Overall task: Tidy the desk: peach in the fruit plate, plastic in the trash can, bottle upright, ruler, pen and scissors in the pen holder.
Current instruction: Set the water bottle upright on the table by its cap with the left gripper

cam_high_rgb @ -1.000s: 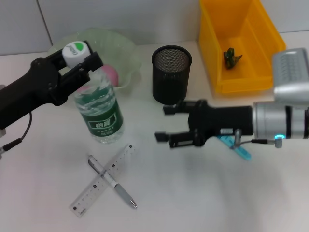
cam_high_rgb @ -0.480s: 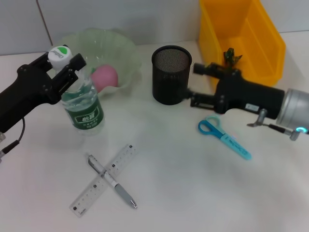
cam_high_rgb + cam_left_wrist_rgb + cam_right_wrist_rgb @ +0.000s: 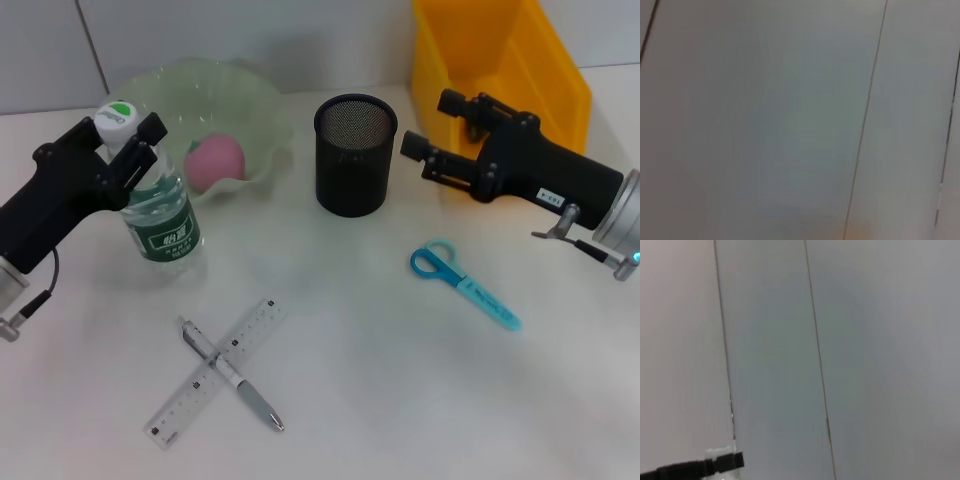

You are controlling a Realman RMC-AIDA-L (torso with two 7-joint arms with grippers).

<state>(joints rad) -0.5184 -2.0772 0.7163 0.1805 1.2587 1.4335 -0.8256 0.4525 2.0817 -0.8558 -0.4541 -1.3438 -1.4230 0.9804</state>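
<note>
Bottle (image 3: pixel 158 215) now upright on table (image 3: pixel 400 400) beside fruit plate (image 3: pixel 255 110); right gripper (image 3: pixel 432 140) retreated toward yellow bin (image 3: pixel 560 90), fingers spread, empty. Left gripper (image 3: pixel 132 145) fingers clamp bottle's neck under white cap; green label, clear body.

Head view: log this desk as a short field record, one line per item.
bottle: upright, neck held by left gripper
peach: in fruit plate
pen holder: upright, nothing seen inside
scissors: flat on desk
ruler: flat, crossing pen
trash can: behind right gripper
right gripper: open, holding nothing
</note>
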